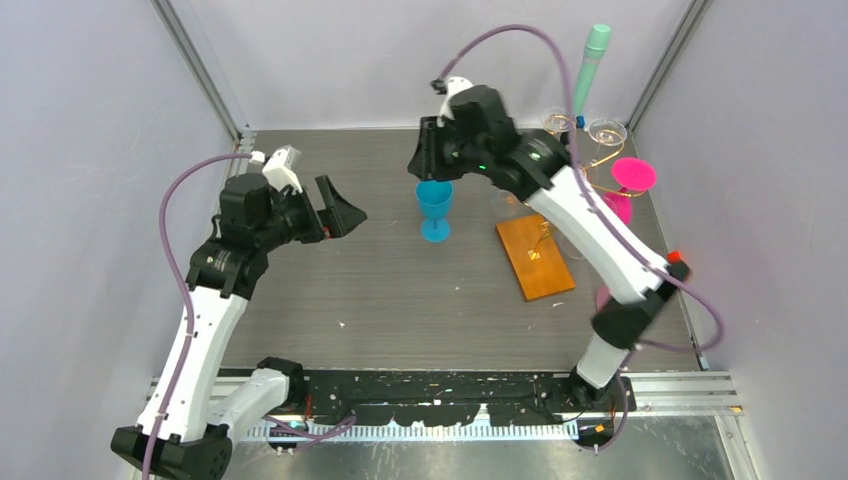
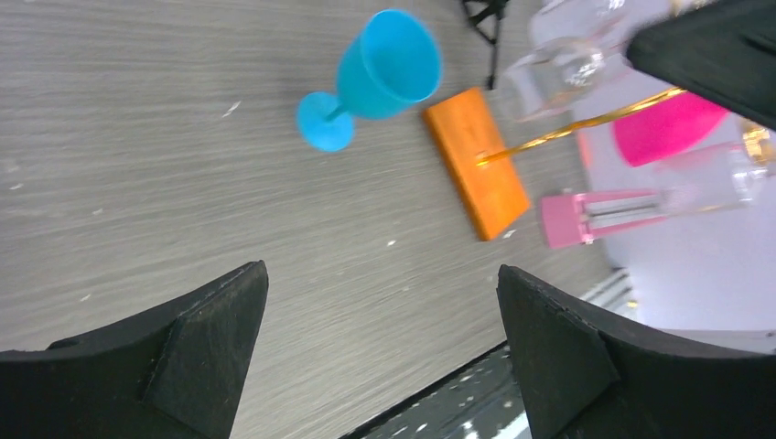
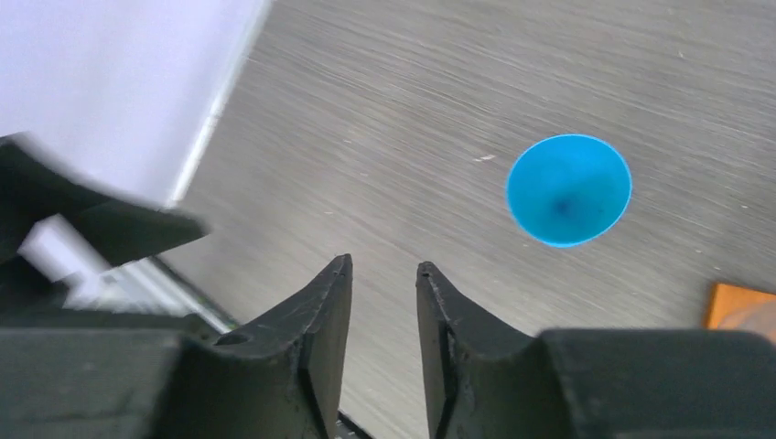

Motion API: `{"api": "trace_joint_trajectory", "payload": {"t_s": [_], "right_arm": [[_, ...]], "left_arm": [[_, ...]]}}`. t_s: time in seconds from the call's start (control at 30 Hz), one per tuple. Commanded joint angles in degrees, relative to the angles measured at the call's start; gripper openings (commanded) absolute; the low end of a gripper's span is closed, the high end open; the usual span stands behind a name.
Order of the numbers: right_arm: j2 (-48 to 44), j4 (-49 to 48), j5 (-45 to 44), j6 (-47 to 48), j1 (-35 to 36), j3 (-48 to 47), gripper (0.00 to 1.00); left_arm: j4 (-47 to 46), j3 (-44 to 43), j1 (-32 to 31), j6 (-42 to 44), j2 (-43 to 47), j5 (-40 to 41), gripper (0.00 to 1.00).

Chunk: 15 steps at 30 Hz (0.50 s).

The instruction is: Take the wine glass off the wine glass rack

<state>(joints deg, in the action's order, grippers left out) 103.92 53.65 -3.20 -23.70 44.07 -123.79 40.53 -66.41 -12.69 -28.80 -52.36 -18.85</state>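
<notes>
Grey wood-grain counter [image 1: 400, 290], pale lilac walls [image 1: 80, 120] (metal corner posts [image 1: 205, 75]), blue plastic goblet [image 1: 434, 208] upright, left fingers [image 2: 201, 338] wide apart, right fingers [image 3: 320, 311] slightly apart

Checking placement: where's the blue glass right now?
Top view: blue glass stands upright on the table, centre-back, left of the rack's wooden base, near the right gripper.

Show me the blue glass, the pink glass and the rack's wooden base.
blue glass [image 1: 434, 197], top view, on its bowl.
pink glass [image 1: 634, 174], top view, on its round upper face.
wooden base [image 1: 548, 277], top view, on bare wood towards its near end.
</notes>
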Motion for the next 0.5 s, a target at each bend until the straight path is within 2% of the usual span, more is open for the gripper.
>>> {"api": "trace_joint_trajectory", "payload": {"t_s": [0.0,0.2,0.33,0.47], "right_arm": [[-16.42,-16.20,6.35,-3.63,0.05,11.97,0.35],[-28.50,-20.13,-7.86,-3.39,0.05,23.58,0.10],[-33.77,-20.57,-22.01,-2.51,0.05,29.26,0.03],[-37.97,-19.35,-30.67,-2.01,0.05,32.54,0.02]], "left_arm": [[-13.62,-2.31,-0.20,-8.08,-2.77,-9.62,0.98],[-26.96,-4.19,-2.46,-19.49,-11.46,-12.37,0.95],[-31.48,-8.20,-7.59,-23.06,-18.70,-7.85,0.93],[-35.14,-14.11,-11.37,-25.86,-26.83,-6.34,0.92]]}}
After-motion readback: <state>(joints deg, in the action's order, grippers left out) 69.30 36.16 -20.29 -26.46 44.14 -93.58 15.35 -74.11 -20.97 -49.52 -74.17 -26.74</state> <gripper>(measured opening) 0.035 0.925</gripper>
